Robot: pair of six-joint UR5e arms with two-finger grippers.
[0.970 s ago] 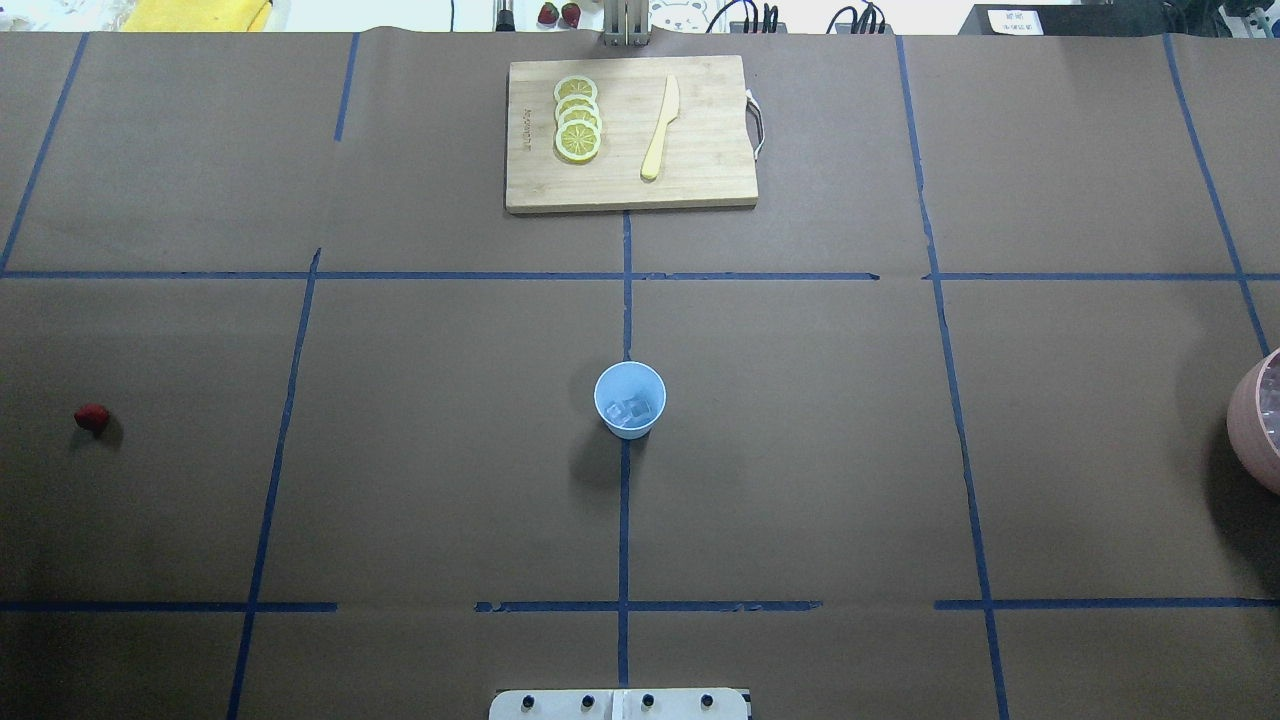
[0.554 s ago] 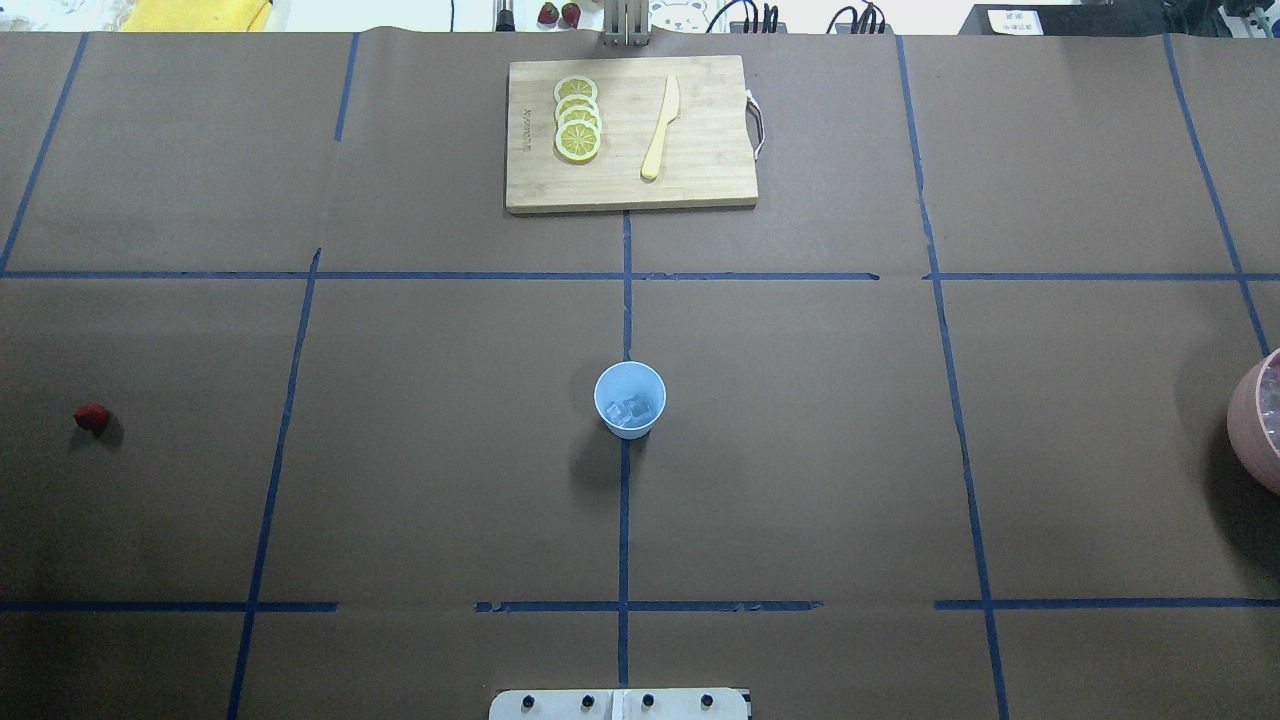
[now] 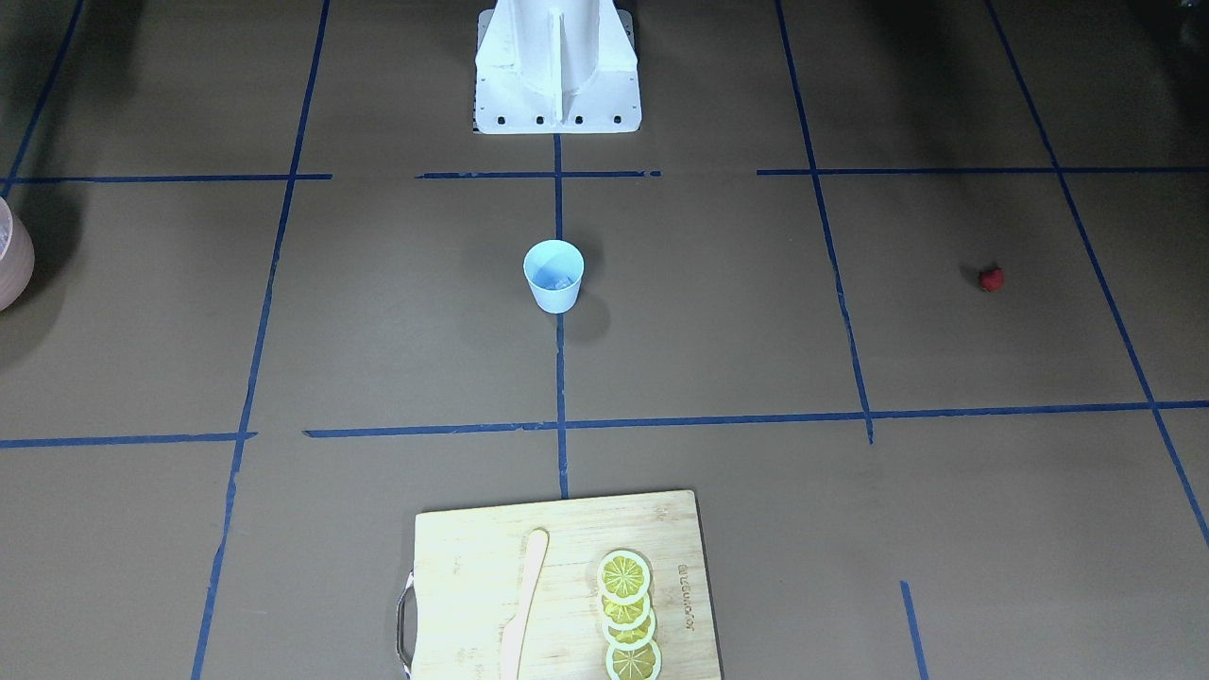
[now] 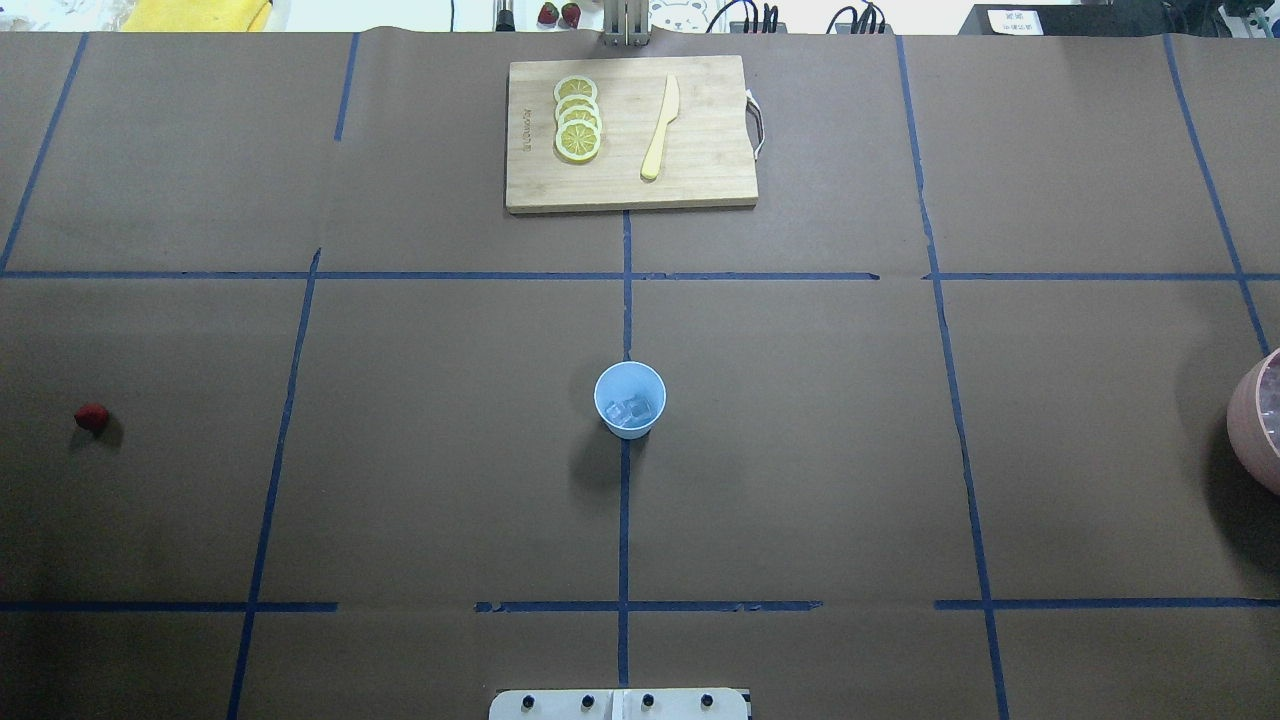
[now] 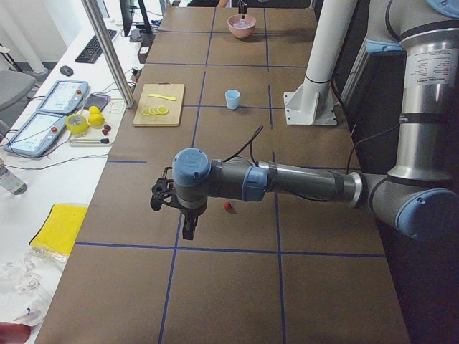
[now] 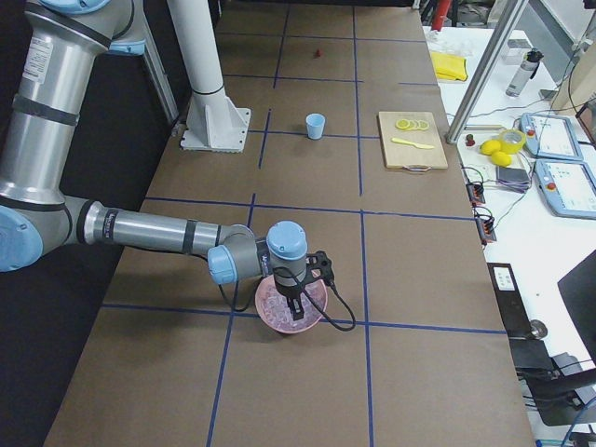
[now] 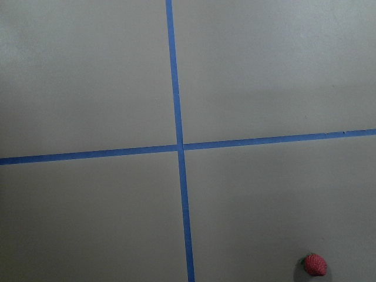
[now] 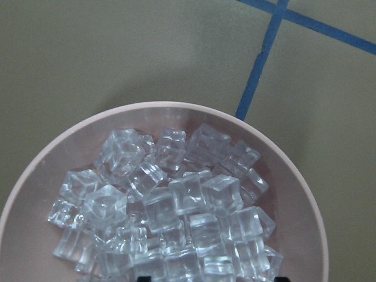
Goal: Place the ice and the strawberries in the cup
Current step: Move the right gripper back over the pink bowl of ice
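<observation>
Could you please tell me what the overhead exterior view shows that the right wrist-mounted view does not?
Only the overhead view shows the cup with ice inside, the strawberry far to its left, and the cutting board. Only the wrist view shows the heaped ice cubes up close. Both show the pink bowl and the blue-taped table.

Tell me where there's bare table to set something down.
Bare: the wide stretches between cup and strawberry, cup and bowl, cup and board. Crowded: the board, with lemon slices and knife; the bowl, full of ice.
</observation>
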